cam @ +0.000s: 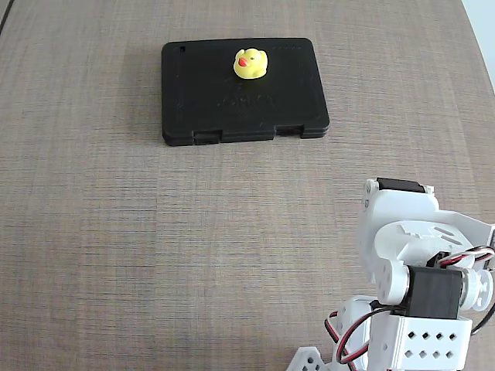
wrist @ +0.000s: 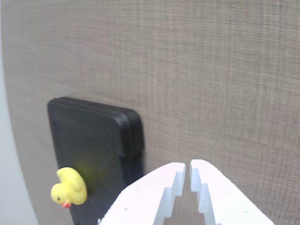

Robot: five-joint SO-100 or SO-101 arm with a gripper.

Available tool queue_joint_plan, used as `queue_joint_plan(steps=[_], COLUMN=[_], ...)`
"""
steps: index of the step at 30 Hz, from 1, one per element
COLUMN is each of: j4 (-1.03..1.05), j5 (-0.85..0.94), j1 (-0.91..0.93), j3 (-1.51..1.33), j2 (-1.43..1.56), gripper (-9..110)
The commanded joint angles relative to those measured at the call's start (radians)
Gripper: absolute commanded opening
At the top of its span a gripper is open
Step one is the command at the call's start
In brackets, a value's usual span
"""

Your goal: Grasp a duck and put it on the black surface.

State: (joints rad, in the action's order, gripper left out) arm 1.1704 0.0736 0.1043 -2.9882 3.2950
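The duck [cam: 250, 63] sits upright on the black surface [cam: 201, 93], near its far edge; my end effector [wrist: 188, 171] is clenched empty, well apart from it.

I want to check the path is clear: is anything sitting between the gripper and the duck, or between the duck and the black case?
Nothing visible does. The duck already sits on the black surface, and only bare table lies between it and the gripper, whose jaws are nearly together and empty.

Both views are evenly and softly lit, with no harsh glare. The fixed view is sharp; the black case [cam: 244, 91] casts only a thin shadow. The wrist view is softer, its white fingers [wrist: 154, 199] slightly blurred
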Motion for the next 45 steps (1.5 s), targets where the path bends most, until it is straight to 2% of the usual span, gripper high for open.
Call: queue_joint_plan(steps=[1, 45], j4=[-0.011, -0.002], j5=[-0.006, -0.005], j1=[0.011, 0.000], j3=[-0.037, -0.083], j2=[0.071, 0.069], gripper=[0, 0])
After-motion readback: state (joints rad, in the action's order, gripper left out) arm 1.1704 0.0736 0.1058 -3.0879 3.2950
